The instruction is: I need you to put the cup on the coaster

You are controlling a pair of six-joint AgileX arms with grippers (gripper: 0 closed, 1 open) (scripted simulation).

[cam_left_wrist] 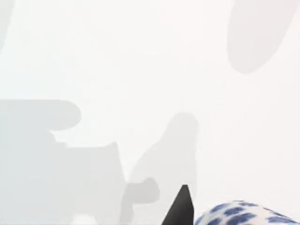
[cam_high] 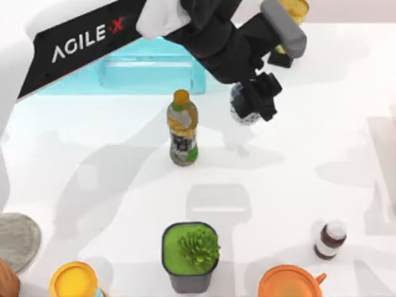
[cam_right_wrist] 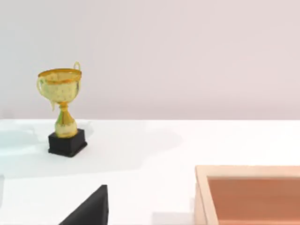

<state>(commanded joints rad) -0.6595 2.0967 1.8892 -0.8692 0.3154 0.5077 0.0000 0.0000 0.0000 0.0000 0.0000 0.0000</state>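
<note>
The cup, white with blue dots, is at the back of the table, right of centre, under my left gripper. My left arm reaches across from the upper left, and its gripper is shut on the cup. In the left wrist view the cup sits close beside a black fingertip, with the white table and its shadows well below. The coaster, a flat grey disc, lies at the table's front left edge, far from the cup. A black part of my right gripper shows in the right wrist view.
A bottle stands mid-table left of the cup, with a blue tray behind it. A gold trophy stands at the back. Along the front are a yellow container, potted plant, small brown bottle and orange mug. A wooden box lies near my right arm.
</note>
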